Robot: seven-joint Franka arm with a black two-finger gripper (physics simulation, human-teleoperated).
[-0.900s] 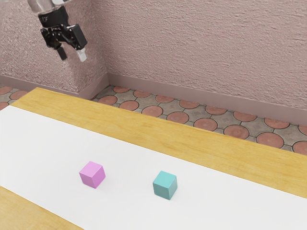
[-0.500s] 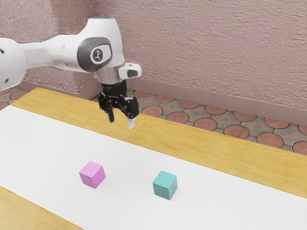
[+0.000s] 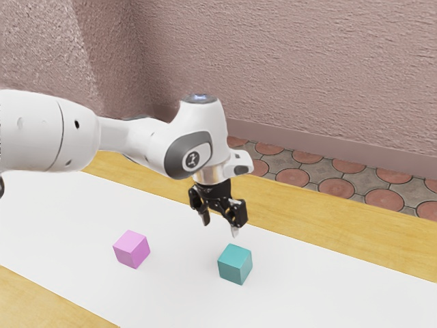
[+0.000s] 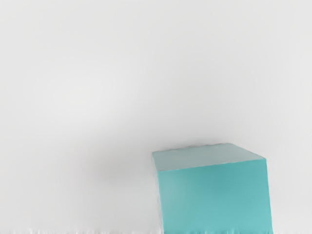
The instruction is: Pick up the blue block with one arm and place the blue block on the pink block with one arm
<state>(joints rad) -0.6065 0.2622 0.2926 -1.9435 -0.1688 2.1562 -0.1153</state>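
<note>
End effector [image 3: 220, 227], spread and empty, hovers just above blue block [image 3: 235, 264]; best to centre squarely before descending.

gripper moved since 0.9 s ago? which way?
Yes. The gripper has dropped and shifted toward the exterior view's right, from up by the wall to just above the blue block, fingers open.
</note>
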